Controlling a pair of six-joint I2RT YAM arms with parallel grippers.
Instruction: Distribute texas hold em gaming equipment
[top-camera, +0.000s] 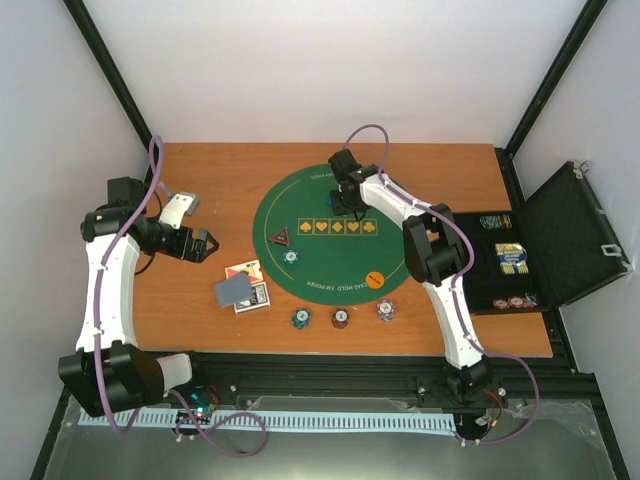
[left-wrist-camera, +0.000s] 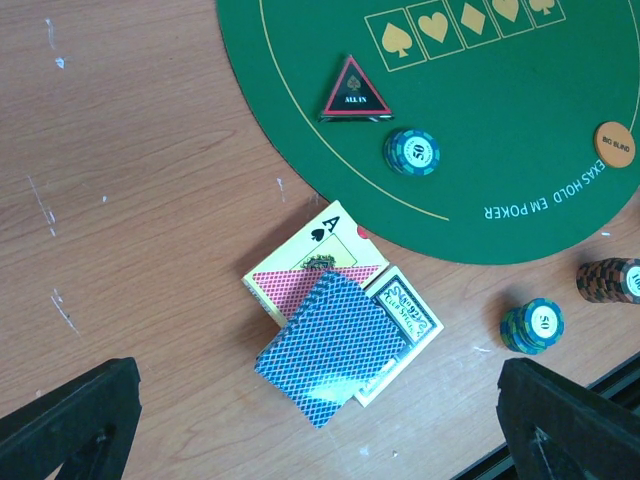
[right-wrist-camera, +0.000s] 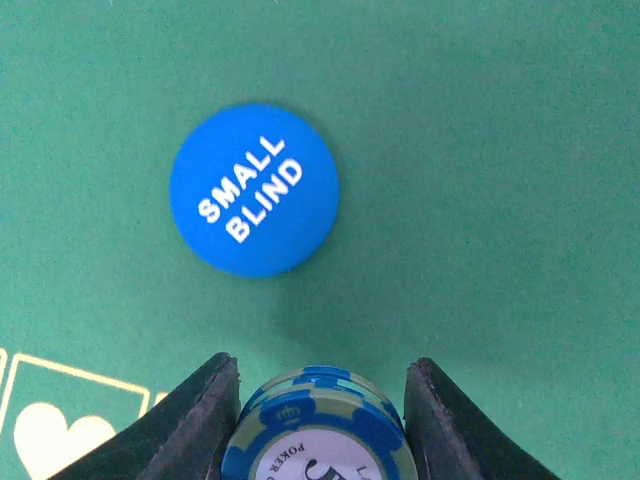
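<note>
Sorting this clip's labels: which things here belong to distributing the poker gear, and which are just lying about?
Job: playing cards, all-in marker, Small Blind disc, Big Blind disc, chip stacks, blue-striped chip in the right gripper.
Just there: green mat, black case, table.

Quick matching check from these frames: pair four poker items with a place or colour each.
1 SMALL BLIND disc
2 BIG BLIND disc
3 card stack
4 striped chip

A on the bare table, off the mat
B between the fingers of the right gripper
C orange
D solid blue, loose on the mat

Pairs: 1-D, 2-C, 3-A, 4-B
</note>
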